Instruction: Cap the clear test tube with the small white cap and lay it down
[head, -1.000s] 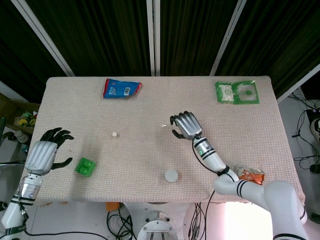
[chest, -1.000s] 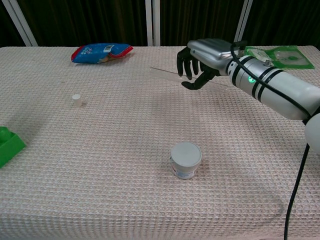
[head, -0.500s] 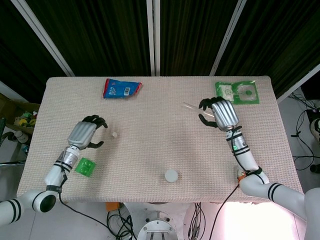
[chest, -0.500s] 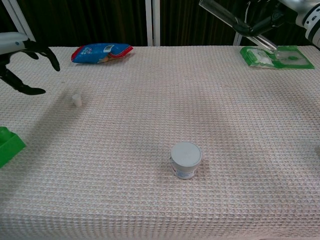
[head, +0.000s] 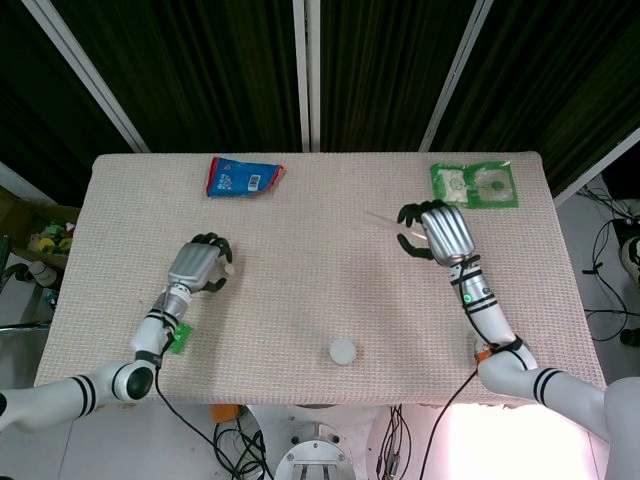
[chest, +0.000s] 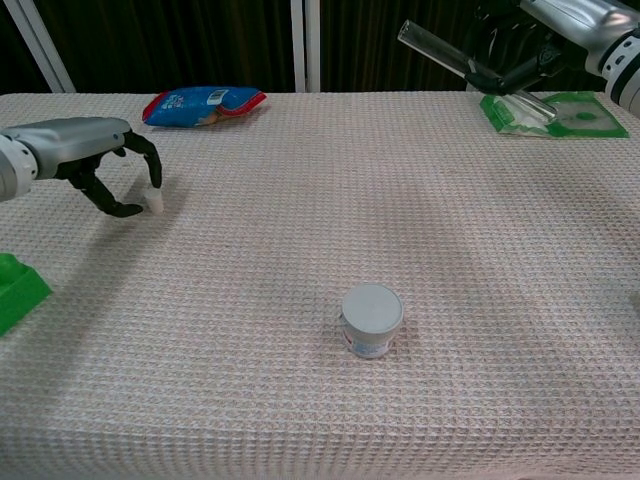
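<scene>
Since half a second ago my left hand (chest: 85, 150) has travelled in from the table's left side to the small white cap (chest: 155, 203); my right hand (head: 441, 231) has barely shifted.

Left hand: its dark fingers (chest: 147, 165) are curved downward and apart, arching over the cap. One fingertip is at the cap's top in the chest view, but I cannot tell whether it touches. The thumb sits low on the near-left side of the cap. Nothing is gripped. In the head view the cap shows between the fingertips and the thumb; it stands on the woven tablecloth (chest: 300, 400).

Right hand: its fingers are closed around the clear test tube (chest: 440, 49). The tube is held raised, well above the table at its far right, tilted, with the open end pointing toward the left and upward in the chest view. The lower end projects past the hand over the green packet (chest: 555, 110). In the head view the tube shows only as a faint line left of the hand.

Other items: a green block (chest: 18, 290) sits at the near left edge, a blue-and-red snack bag (chest: 203, 104) lies at the far left, and a small white lidded jar (chest: 371, 318) stands near the front centre, well apart from both hands.
</scene>
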